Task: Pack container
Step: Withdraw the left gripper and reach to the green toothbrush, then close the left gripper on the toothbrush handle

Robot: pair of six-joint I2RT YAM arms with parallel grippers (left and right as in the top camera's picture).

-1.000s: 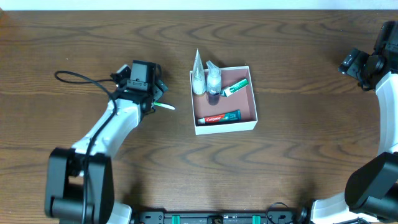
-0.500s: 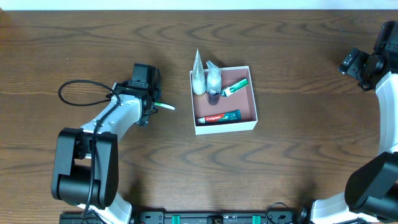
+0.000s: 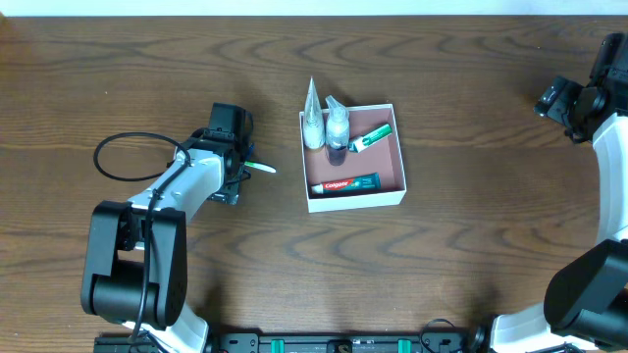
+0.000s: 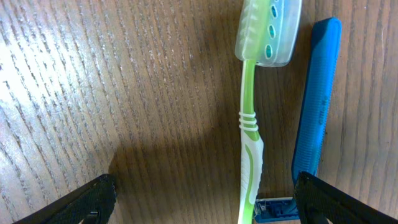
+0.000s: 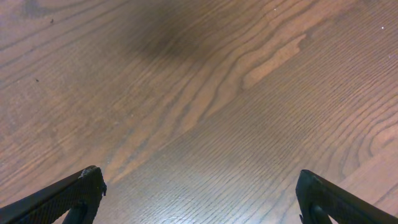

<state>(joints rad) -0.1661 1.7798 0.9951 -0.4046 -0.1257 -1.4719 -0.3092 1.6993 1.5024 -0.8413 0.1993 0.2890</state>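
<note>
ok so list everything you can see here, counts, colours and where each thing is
container: 1, white walls, pink-brown inside, table centre
Colgate tube: 1, red and green, in container, along near wall
small tube: 1, green and white, in container, far right
cone-shaped bottle: 1, whitish, container's far left corner
clear bottle: 1, clear, beside the cone
toothbrush: 1, green, clear head cap, on table
blue plastic item: 1, beside toothbrush
table: 1, brown wood
left gripper: 1, black, open, over toothbrush
right gripper: 1, black, open, over bare wood
</note>
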